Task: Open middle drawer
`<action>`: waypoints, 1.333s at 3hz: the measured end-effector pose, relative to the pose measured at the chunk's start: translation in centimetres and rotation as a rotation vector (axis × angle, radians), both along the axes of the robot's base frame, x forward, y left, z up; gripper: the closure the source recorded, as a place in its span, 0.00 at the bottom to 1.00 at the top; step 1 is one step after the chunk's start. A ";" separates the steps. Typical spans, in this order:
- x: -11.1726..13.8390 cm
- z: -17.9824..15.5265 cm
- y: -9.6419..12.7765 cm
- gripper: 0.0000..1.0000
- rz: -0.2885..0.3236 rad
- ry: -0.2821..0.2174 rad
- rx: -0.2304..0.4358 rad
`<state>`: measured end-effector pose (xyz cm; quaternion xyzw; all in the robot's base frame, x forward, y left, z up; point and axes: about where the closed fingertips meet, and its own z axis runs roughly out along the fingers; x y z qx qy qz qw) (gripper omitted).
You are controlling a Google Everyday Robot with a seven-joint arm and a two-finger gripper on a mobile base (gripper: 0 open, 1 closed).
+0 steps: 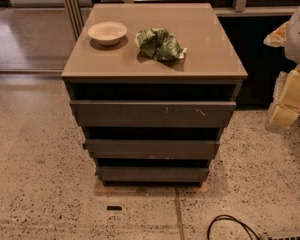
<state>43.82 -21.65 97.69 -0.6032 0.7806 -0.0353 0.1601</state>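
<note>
A grey-brown cabinet (pixel 155 71) stands on a speckled floor, with three dark-grey drawer fronts stacked below its top. The middle drawer (pixel 151 149) has a plain flat front with no handle and looks closed, in line with the others. Above it is the taller top drawer front (pixel 152 114) with white scratches. Below it is the shortest bottom front (pixel 152 174). My gripper (pixel 289 100), white and pale yellow, is at the right edge of the camera view. It is level with the top drawer, apart from the cabinet and well right of it.
A white bowl (pixel 107 32) and a crumpled green bag (pixel 159 44) lie on the cabinet top. A black cable (pixel 232 224) curls on the floor at the front right. A small dark object (pixel 114 208) lies on the floor in front. A dark wall panel (pixel 255 54) is behind on the right.
</note>
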 end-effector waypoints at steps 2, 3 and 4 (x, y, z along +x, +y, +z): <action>-0.7 -3.1 1.0 0.00 0.026 0.041 0.049; -1.5 -7.9 2.7 0.00 0.053 0.105 0.113; -1.8 -12.1 4.0 0.00 0.079 0.134 0.182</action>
